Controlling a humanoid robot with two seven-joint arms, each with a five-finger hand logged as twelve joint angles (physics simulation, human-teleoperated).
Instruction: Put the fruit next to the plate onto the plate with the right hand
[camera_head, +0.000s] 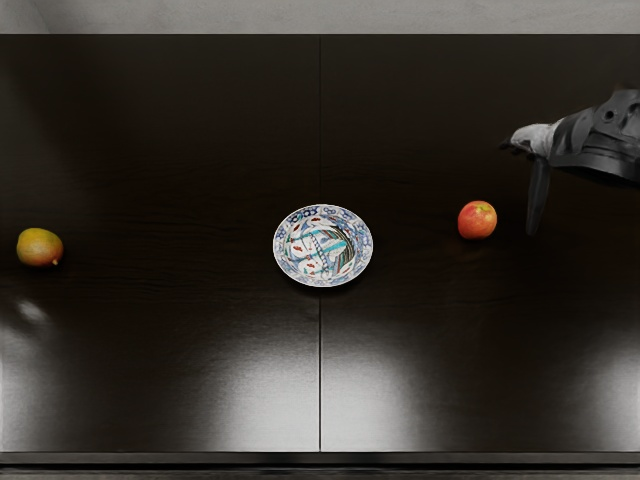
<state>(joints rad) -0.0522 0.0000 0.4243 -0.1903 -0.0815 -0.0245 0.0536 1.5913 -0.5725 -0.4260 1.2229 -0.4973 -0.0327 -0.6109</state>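
Observation:
A patterned blue and white plate (323, 245) sits in the middle of the dark table. To its right lies a red apple (477, 219), about a plate's width away. A yellow-orange mango (39, 247) rests far off at the left edge. My right hand (535, 175) comes in from the right edge, above and to the right of the apple, apart from it. Its fingers (538, 200) hang down relaxed and hold nothing. The left arm does not show.
The dark glossy table (200, 380) has a seam running down its middle and bright light reflections near the front. A pale wall (320, 15) runs along the back edge.

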